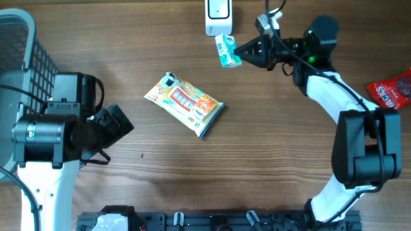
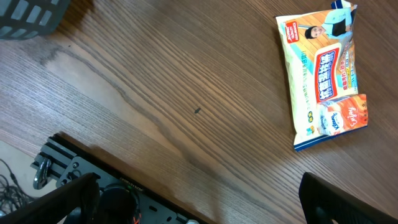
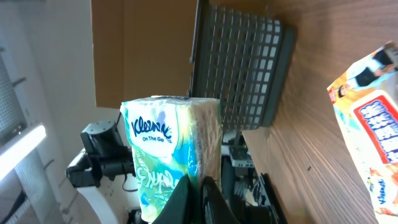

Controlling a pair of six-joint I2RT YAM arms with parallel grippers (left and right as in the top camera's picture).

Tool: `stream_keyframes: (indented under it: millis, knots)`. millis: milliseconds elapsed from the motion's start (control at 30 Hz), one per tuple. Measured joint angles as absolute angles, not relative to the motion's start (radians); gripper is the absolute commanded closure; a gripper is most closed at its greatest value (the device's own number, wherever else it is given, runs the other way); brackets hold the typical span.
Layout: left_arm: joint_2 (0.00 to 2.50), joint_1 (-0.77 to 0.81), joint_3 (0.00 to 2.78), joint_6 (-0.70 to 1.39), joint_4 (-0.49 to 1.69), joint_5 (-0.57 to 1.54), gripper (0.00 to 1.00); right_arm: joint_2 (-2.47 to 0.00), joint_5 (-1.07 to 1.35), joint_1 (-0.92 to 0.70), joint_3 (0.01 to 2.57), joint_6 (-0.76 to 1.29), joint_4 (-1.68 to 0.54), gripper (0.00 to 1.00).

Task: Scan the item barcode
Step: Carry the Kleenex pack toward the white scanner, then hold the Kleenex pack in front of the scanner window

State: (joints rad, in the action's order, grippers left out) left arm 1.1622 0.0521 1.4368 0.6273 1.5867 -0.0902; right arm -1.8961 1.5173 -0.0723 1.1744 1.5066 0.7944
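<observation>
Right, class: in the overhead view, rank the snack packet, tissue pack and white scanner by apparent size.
1. snack packet, clearly largest.
2-3. white scanner and tissue pack look alike; the scanner is cut by the frame edge, so unranked.

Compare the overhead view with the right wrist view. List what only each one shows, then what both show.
Only overhead: the white scanner at the far edge of the table and a red packet at its right edge. Only right wrist: the Kleenex lettering on the tissue pack held in the shut jaws. Both: the tissue pack, the orange snack bag lying flat on the table, and the grey mesh basket.
</observation>
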Motion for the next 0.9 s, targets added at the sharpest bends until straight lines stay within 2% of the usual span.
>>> stream_keyframes:
  millis: [633, 767, 900]
  knots:
    - [1.162, 0.052, 1.437, 0.627, 1.587, -0.090, 0.00, -1.896, 1.427, -0.057, 1.174, 1.513, 0.794, 0.96]
    - [1.162, 0.052, 1.437, 0.627, 1.587, -0.091, 0.01, -1.896, 1.359, -0.061, 1.174, 1.463, 0.794, 0.95]
    - [1.162, 0.052, 1.437, 0.627, 1.587, -0.090, 0.00, -1.895, 1.232, -0.097, 1.176, 1.319, 0.756, 0.95]
